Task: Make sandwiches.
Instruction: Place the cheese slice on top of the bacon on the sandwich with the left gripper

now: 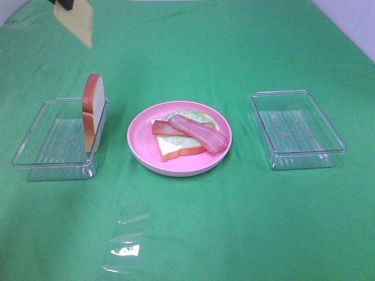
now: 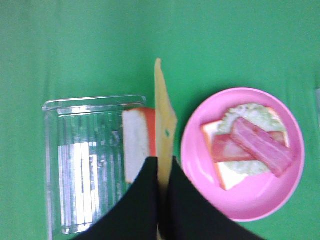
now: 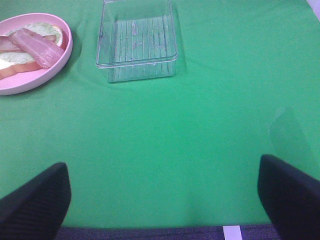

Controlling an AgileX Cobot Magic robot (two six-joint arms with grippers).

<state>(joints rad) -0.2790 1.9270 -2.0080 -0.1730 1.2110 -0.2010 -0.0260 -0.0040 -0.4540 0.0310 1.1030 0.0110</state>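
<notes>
Left gripper (image 2: 163,167) pinches the cheese (image 2: 162,120) edge-on, due flat over the bacon (image 1: 198,132); right gripper (image 3: 162,195) hangs spread, empty.

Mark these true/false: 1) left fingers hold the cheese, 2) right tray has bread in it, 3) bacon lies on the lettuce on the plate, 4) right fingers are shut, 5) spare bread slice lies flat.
1) True: the left fingers pinch the yellow cheese square.
2) False: the right clear plastic tray is empty.
3) True: red-brown bacon strips top the pale green lettuce leaf on the round pink plate.
4) False: the right fingers are wide apart.
5) False: the white bread slice stands on edge in the left clear plastic tray.
</notes>
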